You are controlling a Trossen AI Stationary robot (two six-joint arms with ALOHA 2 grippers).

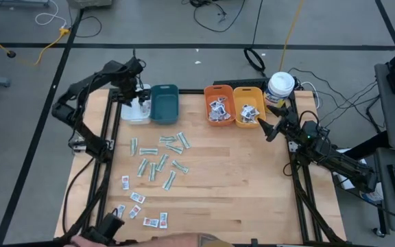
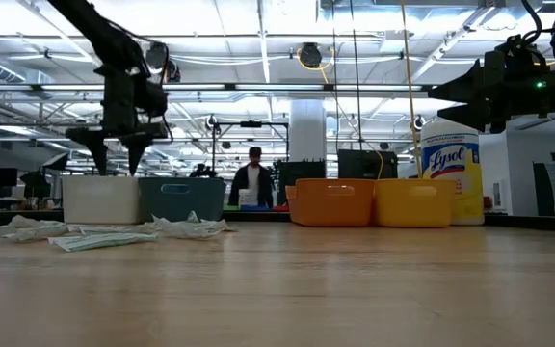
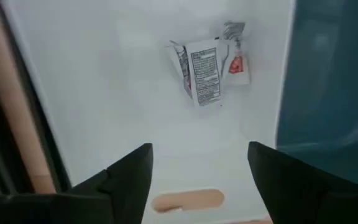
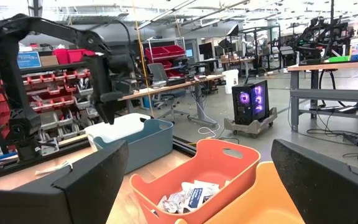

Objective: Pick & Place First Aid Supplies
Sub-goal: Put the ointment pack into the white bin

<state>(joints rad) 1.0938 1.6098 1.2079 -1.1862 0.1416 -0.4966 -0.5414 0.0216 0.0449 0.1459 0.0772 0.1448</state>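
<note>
Nearest us on the wooden counter (image 1: 238,178), small white packets with red print (image 1: 137,198) lie at the left front, with narrow pale-green strips (image 1: 160,154) scattered just behind them. Further back on the left, we see the left gripper (image 3: 199,171) hovering over the white plastic bin (image 1: 135,113), jaws apart and empty, two packets (image 3: 207,65) lying on the bin floor below. Next come the teal bin (image 1: 164,103), then the orange bin (image 1: 219,106) and yellow bin (image 1: 247,108), both holding white packets with blue print (image 1: 217,110). At right, the right gripper (image 1: 263,127) hangs beside the yellow bin, jaws wide and empty.
</note>
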